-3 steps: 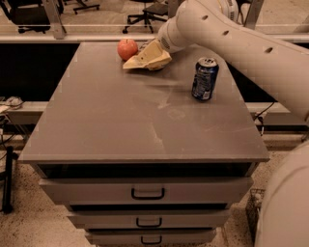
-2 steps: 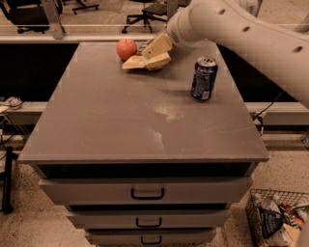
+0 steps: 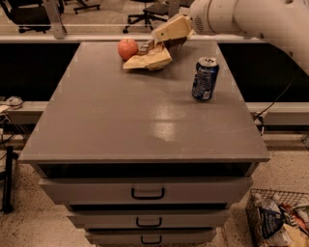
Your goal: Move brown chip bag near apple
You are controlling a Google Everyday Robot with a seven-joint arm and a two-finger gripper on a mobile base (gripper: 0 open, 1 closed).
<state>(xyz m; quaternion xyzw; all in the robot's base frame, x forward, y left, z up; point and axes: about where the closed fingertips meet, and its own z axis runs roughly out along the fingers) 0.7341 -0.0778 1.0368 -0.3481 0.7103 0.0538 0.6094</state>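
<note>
The brown chip bag (image 3: 146, 58), pale yellow and crinkly, lies flat at the far end of the grey cabinet top (image 3: 145, 116). The reddish-orange apple (image 3: 127, 48) sits right beside its left end, touching or nearly touching it. My gripper (image 3: 166, 36), beige at the end of the white arm (image 3: 241, 17), hovers just above the bag's right end. Its lower part is dark and merges with the bag, but it is open and does not hold the bag.
A blue soda can (image 3: 204, 78) stands upright to the right of the bag. The cabinet has several drawers (image 3: 147, 193) in front. A wire basket of snack packets (image 3: 280, 222) sits on the floor at lower right. Office chairs (image 3: 154, 9) stand behind.
The arm has drawn back up and to the right, out of the near right foreground. The gripper has risen slightly over the bag's right end. Bag, apple and can have not moved.
</note>
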